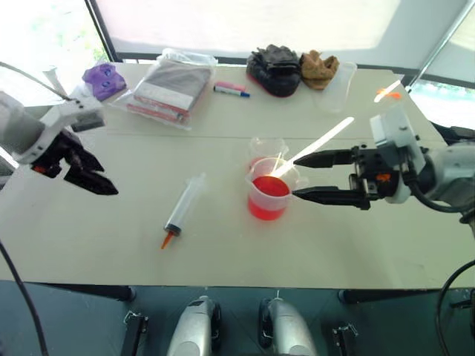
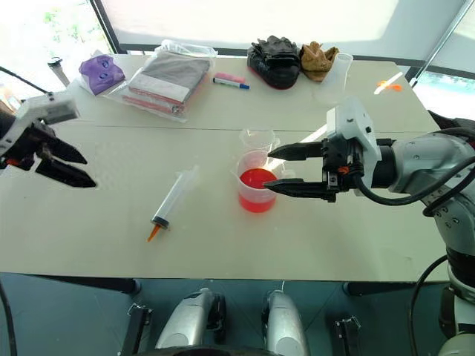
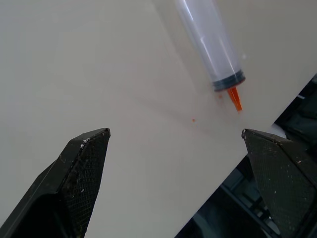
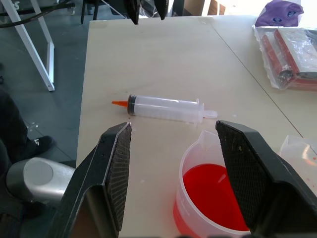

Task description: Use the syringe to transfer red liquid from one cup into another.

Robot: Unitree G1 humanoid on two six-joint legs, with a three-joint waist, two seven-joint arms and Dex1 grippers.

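Note:
The syringe (image 1: pixel 183 208) lies flat on the table with its orange tip (image 3: pixel 234 98) toward the front edge. My left gripper (image 1: pixel 108 179) hovers open to its left, above the table, with nothing between its fingers. Right of the syringe stands the larger beaker (image 1: pixel 269 194), partly filled with red liquid (image 4: pixel 213 191). The smaller clear cup (image 1: pixel 266 150) stands just behind it. My right gripper (image 1: pixel 296 176) comes in level from the right. It is open, with its fingers (image 4: pixel 116 168) above and to the right of the beaker and not pressing it.
At the back of the table (image 1: pixel 111 237) lie a bagged package (image 1: pixel 167 89), a purple object (image 1: pixel 104 78), marker pens (image 1: pixel 231 90), black and brown gloves (image 1: pixel 278 68) and a tall frosted cup (image 1: pixel 338 85). The table's front edge is close to the syringe tip.

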